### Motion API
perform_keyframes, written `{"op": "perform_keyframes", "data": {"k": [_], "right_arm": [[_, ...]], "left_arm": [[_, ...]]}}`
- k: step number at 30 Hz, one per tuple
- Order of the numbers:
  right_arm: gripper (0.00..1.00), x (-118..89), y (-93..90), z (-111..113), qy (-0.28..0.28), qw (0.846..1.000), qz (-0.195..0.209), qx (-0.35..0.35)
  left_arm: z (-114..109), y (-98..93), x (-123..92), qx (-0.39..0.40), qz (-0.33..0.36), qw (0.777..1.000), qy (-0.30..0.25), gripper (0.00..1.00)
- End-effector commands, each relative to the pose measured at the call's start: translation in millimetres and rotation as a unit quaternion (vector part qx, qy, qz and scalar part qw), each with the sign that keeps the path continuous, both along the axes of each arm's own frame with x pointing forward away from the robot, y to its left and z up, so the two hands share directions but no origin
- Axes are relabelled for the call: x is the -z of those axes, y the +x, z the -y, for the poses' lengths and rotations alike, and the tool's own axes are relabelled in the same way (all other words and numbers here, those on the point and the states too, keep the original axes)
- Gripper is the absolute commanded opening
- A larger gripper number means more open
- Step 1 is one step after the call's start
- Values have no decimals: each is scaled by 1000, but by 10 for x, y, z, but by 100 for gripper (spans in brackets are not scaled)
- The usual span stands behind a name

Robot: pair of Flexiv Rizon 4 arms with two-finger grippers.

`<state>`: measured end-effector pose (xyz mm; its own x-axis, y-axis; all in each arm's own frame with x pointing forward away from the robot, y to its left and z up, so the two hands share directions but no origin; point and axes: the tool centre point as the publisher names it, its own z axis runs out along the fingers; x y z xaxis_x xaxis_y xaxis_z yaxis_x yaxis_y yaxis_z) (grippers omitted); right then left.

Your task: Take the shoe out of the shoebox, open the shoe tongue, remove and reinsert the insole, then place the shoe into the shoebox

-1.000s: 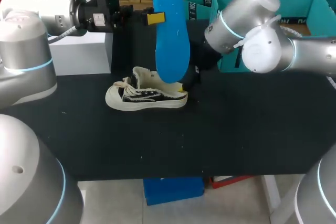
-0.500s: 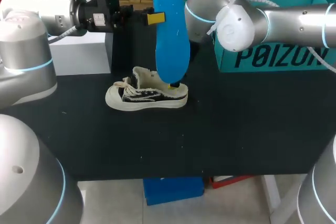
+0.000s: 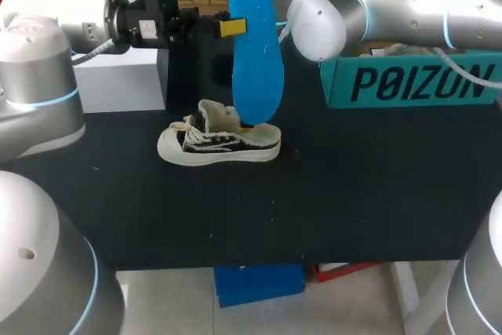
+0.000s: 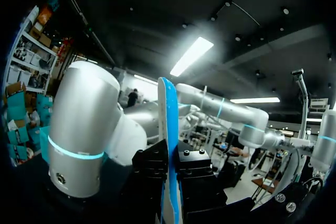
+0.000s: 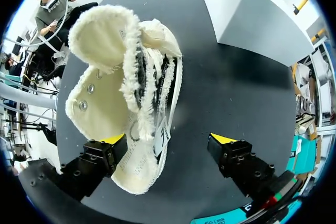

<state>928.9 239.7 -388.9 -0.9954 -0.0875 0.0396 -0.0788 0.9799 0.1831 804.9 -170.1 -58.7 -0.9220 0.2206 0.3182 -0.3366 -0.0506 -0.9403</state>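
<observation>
One shoe (image 3: pixel 218 143) is counted at the frame's centre, one blue insole (image 3: pixel 256 52) above it, one teal shoebox (image 3: pixel 416 84) at the upper right and one white box (image 3: pixel 118 76) at the upper left, all on one desk (image 3: pixel 353 194). Two tools are counted: the left tool (image 3: pixel 233 27) and the right tool (image 5: pixel 168 139).

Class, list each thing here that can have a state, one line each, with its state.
Insole: out of the shoe, held upright, lower end by the shoe's heel.
Shoe: standing on its sole on the table, tongue pulled open.
Shoebox: open on top.
Left gripper: shut on the insole.
Right gripper: open, over the shoe.
</observation>
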Motion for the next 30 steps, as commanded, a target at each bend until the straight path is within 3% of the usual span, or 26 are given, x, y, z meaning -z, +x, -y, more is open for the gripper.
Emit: {"op": "perform_keyframes", "data": {"k": [1, 11, 12, 13, 14, 15, 30], "right_arm": [[100, 43, 50, -91, -15, 1000, -4, -2], [100, 86, 90, -191, -8, 1000, -10, -7], [79, 95, 92, -197, -9, 1000, -11, -8], [28, 108, 93, -203, -11, 1000, -13, -7], [0, 125, 89, -205, -9, 1000, -20, -6], [0, 151, 85, -204, -6, 999, -35, -9], [0, 151, 85, -204, -6, 999, -35, -9]], "left_arm": [[12, -9, 8, -2, 1, 1000, 0, 0], [12, -9, 8, -2, 1, 1000, 0, 0], [12, -9, 8, -2, 1, 1000, 0, 0], [12, -9, 8, -2, 1, 1000, 0, 0], [12, -9, 8, -2, 1, 1000, 0, 0], [12, -9, 8, -2, 1, 1000, 0, 0], [12, -9, 8, -2, 1, 1000, 0, 0]]}}
